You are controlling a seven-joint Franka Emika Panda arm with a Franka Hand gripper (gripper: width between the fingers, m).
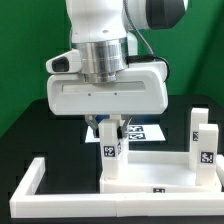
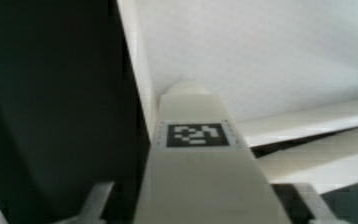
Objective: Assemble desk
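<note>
The desk's white tabletop panel (image 1: 150, 172) lies flat on the black table, and in the wrist view the tabletop panel (image 2: 247, 50) fills the area behind the leg. A short white leg (image 1: 111, 155) with a square tag stands upright at the panel's corner nearer the exterior view's left. My gripper (image 1: 109, 135) comes straight down over it, one finger on each side of its top. In the wrist view the leg (image 2: 202, 170) runs between my fingers (image 2: 105, 200), whose dark inner faces lie against its sides; the gripper (image 2: 197, 208) is shut on it.
Another tagged white leg (image 1: 203, 140) stands upright at the panel's end on the exterior view's right. The long white border rail (image 1: 30, 185) runs along the front and the exterior view's left. The marker board (image 1: 150, 131) lies behind the arm.
</note>
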